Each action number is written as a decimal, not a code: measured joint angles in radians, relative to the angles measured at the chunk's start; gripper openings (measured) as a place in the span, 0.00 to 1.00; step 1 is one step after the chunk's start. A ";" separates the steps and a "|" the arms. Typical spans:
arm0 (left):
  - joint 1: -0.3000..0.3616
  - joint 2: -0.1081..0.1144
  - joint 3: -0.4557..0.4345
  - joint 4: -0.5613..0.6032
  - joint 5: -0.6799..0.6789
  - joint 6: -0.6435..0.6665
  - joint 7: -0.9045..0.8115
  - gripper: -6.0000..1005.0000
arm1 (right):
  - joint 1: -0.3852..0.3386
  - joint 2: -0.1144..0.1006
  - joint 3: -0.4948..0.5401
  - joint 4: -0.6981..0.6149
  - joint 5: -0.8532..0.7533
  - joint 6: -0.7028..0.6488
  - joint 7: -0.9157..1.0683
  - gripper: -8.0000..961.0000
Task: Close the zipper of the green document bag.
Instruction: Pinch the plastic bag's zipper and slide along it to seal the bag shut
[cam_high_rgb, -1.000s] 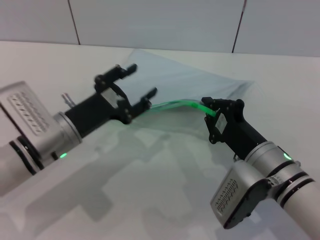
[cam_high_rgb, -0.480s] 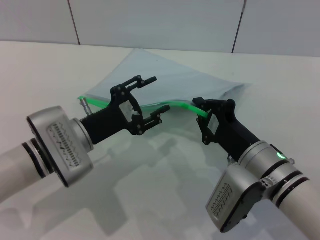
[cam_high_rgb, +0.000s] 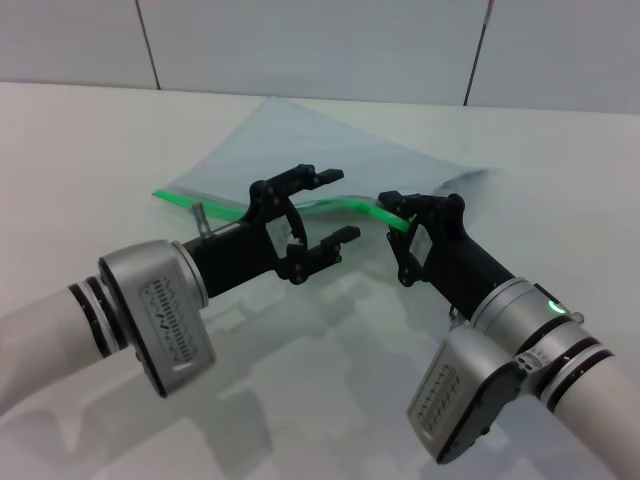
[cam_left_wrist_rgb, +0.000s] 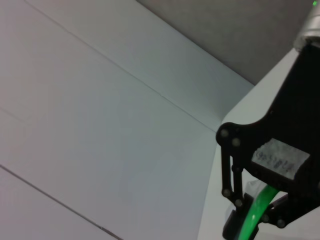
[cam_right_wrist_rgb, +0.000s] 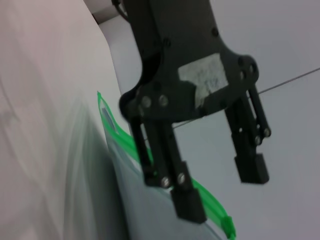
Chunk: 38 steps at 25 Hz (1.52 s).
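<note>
The green document bag (cam_high_rgb: 300, 140) lies flat toward the back of the table, its zipper (cam_high_rgb: 372, 210) running along the near edge. That edge is lifted into a hump at its right end, where my right gripper (cam_high_rgb: 401, 221) is shut on it. My left gripper (cam_high_rgb: 333, 207) stands open just left of the right one, with the green strip passing between its fingers (cam_high_rgb: 341, 237). The right wrist view shows the open left gripper (cam_right_wrist_rgb: 220, 190) over the zipper (cam_right_wrist_rgb: 212, 204) and the bag (cam_right_wrist_rgb: 145, 210). The left wrist view shows the right gripper (cam_left_wrist_rgb: 257, 220) holding the green strip (cam_left_wrist_rgb: 254, 216). I cannot make out the slider tab.
A white tabletop (cam_high_rgb: 90, 140) carries the bag, and a tiled wall (cam_high_rgb: 320, 45) stands behind it. Both forearms cross the near half of the table, left (cam_high_rgb: 150, 310) and right (cam_high_rgb: 510, 340).
My left gripper has travelled right along the zipper toward the right gripper, uncovering the strip's left end. The right gripper has shifted slightly left, still holding the edge.
</note>
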 joint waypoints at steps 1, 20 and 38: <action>-0.001 -0.001 0.000 0.000 0.001 -0.005 0.009 0.66 | 0.000 0.000 0.000 -0.002 -0.007 0.000 0.000 0.06; -0.002 -0.004 0.000 -0.009 0.003 0.002 0.154 0.40 | 0.001 0.002 0.000 -0.005 -0.048 -0.001 0.007 0.06; -0.001 -0.004 0.000 -0.009 0.010 0.002 0.203 0.28 | 0.001 0.002 0.000 -0.006 -0.048 0.021 0.001 0.06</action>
